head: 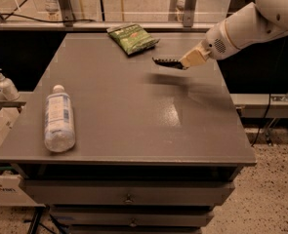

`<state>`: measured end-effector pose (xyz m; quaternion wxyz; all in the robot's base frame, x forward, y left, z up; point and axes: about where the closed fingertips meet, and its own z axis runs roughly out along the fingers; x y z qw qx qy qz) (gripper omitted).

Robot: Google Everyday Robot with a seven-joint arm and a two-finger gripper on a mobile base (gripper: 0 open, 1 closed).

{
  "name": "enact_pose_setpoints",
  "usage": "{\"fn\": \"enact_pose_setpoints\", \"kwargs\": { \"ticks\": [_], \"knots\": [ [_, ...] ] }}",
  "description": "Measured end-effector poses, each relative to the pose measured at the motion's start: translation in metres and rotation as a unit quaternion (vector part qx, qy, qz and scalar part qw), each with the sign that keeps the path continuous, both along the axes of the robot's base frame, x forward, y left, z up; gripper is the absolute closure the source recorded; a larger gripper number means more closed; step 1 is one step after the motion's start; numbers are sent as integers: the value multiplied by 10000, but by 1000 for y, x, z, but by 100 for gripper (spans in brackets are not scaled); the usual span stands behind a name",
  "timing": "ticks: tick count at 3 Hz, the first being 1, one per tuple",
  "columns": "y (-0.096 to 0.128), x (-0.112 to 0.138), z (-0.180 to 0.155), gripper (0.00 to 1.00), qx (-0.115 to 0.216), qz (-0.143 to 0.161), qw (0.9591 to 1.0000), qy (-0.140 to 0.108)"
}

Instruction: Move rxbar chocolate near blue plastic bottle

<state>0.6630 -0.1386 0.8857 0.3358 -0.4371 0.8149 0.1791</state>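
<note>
Tabletop front-left carries the blue plastic bottle, lying on its side, cap pointing away. Carrying looks to be the step in hand: swing the bar low toward the near left and set it just beside the bottle without nudging it, since it may roll. Farther back, at the right, the pincer pinches the rxbar chocolate by one end, clear above the tabletop, near the green snack bag.
</note>
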Motion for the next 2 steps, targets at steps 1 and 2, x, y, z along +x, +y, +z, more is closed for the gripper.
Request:
{"fn": "enact_pose_setpoints", "kwargs": {
  "ticks": [1,2],
  "knots": [
    [29,-34,10,100,182,422,9989,-68],
    [68,-73,12,100,315,953,9949,-125]
  ]
}}
